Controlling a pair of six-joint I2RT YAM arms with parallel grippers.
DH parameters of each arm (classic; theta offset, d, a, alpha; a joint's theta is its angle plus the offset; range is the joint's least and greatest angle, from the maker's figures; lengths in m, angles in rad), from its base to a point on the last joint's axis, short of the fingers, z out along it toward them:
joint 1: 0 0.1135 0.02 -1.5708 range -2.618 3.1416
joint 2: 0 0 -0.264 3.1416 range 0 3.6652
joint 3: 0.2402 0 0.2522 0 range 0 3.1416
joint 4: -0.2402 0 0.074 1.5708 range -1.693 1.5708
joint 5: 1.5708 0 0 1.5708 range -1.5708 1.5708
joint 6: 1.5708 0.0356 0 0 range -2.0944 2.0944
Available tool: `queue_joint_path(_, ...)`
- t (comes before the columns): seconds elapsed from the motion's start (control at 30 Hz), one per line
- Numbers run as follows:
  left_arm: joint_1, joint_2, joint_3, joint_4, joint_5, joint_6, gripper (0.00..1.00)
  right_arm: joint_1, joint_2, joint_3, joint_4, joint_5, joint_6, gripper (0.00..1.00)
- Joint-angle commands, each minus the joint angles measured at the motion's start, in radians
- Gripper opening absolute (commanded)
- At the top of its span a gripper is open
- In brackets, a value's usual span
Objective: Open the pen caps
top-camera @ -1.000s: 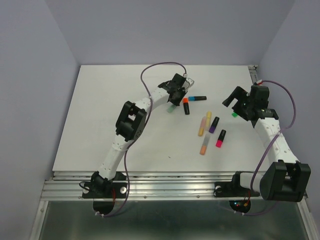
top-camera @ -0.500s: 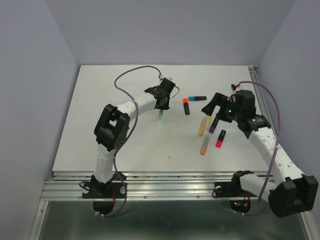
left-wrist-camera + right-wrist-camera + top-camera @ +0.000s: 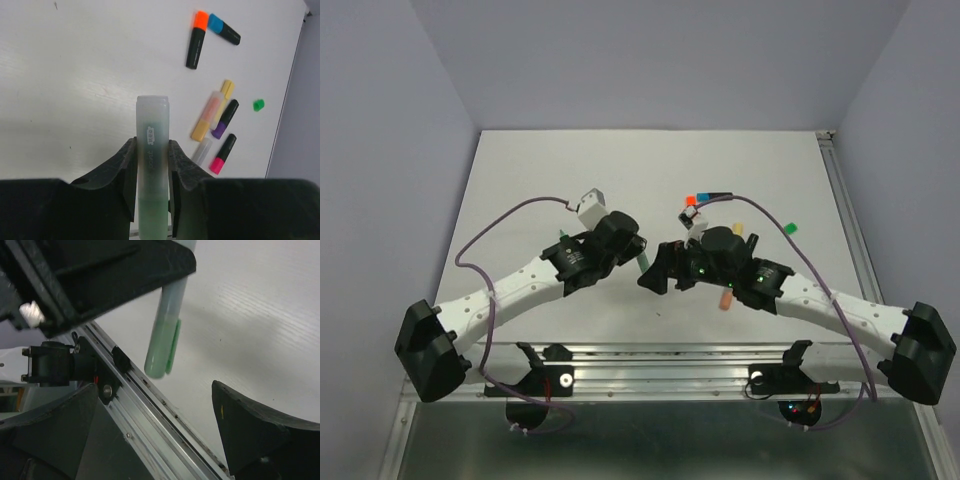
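Observation:
My left gripper [image 3: 152, 142] is shut on a pastel mint highlighter [image 3: 152, 165] and holds it above the near middle of the table [image 3: 520, 180]. Its pale end points away from the wrist. Its green capped end with a clip [image 3: 162, 352] sticks out below the left gripper in the right wrist view. My right gripper [image 3: 155, 390] is open wide, facing that green end and not touching it. In the top view the two grippers, left [image 3: 625, 245] and right [image 3: 655, 272], meet close together.
Highlighters lie on the table beyond: orange-capped [image 3: 201, 20] and blue-capped [image 3: 216, 22] black ones, a yellow-capped pastel one [image 3: 228, 89], purple-capped [image 3: 218, 132], pink-capped [image 3: 218, 165], a pale one [image 3: 202, 150]. A loose green cap [image 3: 788, 229] lies right. The metal rail [image 3: 150, 405] runs just below.
Both arms have swung in to the near middle of the table. The left gripper carried the mint highlighter up from the back; the right gripper came in from the right to face it.

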Motion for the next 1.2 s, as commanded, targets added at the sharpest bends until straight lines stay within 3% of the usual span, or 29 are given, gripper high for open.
queue_joint_path(0.0,-0.084,-0.029,-0.016,-0.029,-0.098,-0.200,0.00,0.059,0.079,0.054,0.121,0.103,0.055,1.00)
queue_joint_path(0.1,-0.116,-0.020,0.002,-0.056,-0.102,-0.222,0.00,0.077,0.102,0.066,0.129,0.232,0.104,1.00)
queue_joint_path(0.27,-0.145,0.011,0.013,-0.087,-0.108,-0.261,0.00,0.088,0.124,0.070,0.144,0.249,0.141,0.95)
queue_joint_path(0.43,-0.150,0.028,0.020,-0.110,-0.131,-0.289,0.00,0.097,0.122,0.062,0.126,0.250,0.168,0.82)
queue_joint_path(0.7,-0.153,0.040,0.034,-0.116,-0.140,-0.288,0.00,0.097,0.141,0.076,0.098,0.235,0.196,0.51)
queue_joint_path(0.8,-0.153,0.037,0.034,-0.112,-0.145,-0.285,0.00,0.099,0.144,0.074,0.091,0.232,0.217,0.33)
queue_joint_path(0.83,-0.153,0.040,0.033,-0.112,-0.147,-0.283,0.00,0.097,0.145,0.076,0.083,0.234,0.226,0.20)
queue_joint_path(0.87,-0.153,0.039,0.033,-0.112,-0.148,-0.283,0.00,0.097,0.148,0.076,0.083,0.232,0.226,0.20)
queue_joint_path(0.9,-0.153,0.040,0.031,-0.112,-0.156,-0.284,0.00,0.097,0.147,0.077,0.083,0.229,0.226,0.07)
queue_joint_path(0.93,-0.153,0.039,0.030,-0.112,-0.160,-0.286,0.00,0.097,0.145,0.076,0.083,0.221,0.231,0.01)
queue_joint_path(1.07,-0.138,0.038,0.027,-0.093,-0.220,-0.280,0.00,0.099,0.139,0.062,0.084,0.171,0.234,0.01)
queue_joint_path(1.17,-0.092,0.052,0.030,-0.055,-0.266,-0.224,0.00,0.099,0.129,0.031,0.146,0.028,0.239,0.01)
